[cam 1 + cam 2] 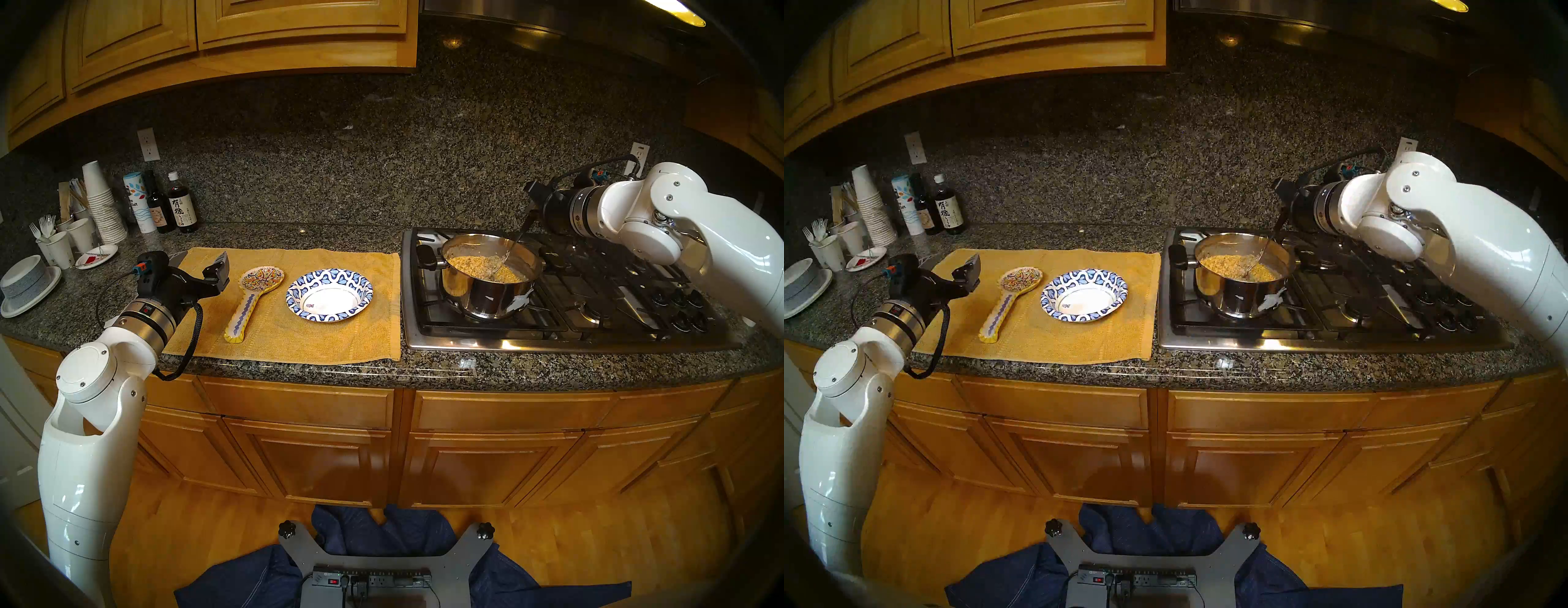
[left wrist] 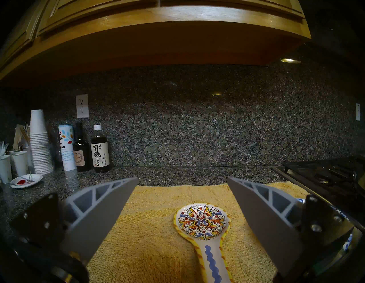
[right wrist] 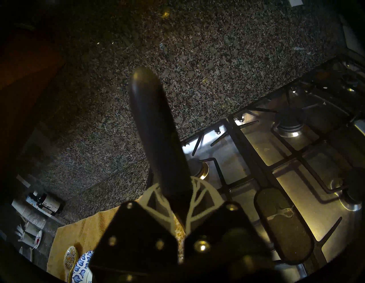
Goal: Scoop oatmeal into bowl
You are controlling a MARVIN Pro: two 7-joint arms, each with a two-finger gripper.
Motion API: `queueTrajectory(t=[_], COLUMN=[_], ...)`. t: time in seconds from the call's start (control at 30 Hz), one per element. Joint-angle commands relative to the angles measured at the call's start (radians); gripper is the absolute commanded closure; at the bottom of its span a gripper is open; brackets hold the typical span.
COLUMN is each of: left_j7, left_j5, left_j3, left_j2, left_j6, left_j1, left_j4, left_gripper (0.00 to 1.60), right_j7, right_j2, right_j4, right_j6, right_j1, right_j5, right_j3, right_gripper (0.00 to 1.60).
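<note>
Oatmeal [image 1: 483,264] in steel pot [image 1: 488,297] below right jaws clenched on dark ladle handle [image 3: 156,128], ladle bowl half sunk, bowl [image 1: 329,295] bare, left jaws spread wide, empty, rim partly hidden.

The kitchen had a dark speckled stone counter [image 1: 297,373] and a wall [image 1: 339,170] of the same stone behind it. Wooden cupboards [image 1: 237,38] hung at 12 o'clock, and more wooden cupboard doors [image 1: 305,458] stood under the counter. The floor [image 1: 572,552] was shiny yellow wood. A white wall plug [image 1: 148,144] sat at 10 o'clock. A lamp [image 1: 679,10] glowed at 1 o'clock.
</note>
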Motion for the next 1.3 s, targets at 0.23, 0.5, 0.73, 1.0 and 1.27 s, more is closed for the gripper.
queueTrajectory(t=[0.23,0.5,0.73,1.0,1.27], left_j7=[-0.001,-0.001,-0.001,-0.001,-0.001], left_j5=[-0.003,-0.003,-0.003,-0.003,-0.003], left_j3=[-0.010,-0.010,-0.010,-0.010,-0.010], left_j2=[0.004,0.004,0.004,0.004,0.004], left_j6=[-0.012,-0.012,-0.012,-0.012,-0.012], left_j1=[-0.020,-0.020,-0.020,-0.020,-0.020], left_j4=[-0.025,-0.025,-0.026,-0.026,-0.026], left_gripper=[0.00,0.00,0.00,0.00,0.00], right_j7=[0.013,0.024,0.038,0.047,0.046], right_j2=[0.012,0.040,0.056,0.055,0.048], right_j4=[0.032,0.035,0.033,0.035,0.037], right_j6=[-0.014,-0.025,-0.042,-0.055,-0.064], right_j1=[0.048,0.040,0.035,0.036,0.039], right_j5=[0.032,0.056,0.069,0.080,0.089], right_j3=[0.050,0.046,0.041,0.042,0.044], right_gripper=[1.60,1.60,1.60,1.60,1.60])
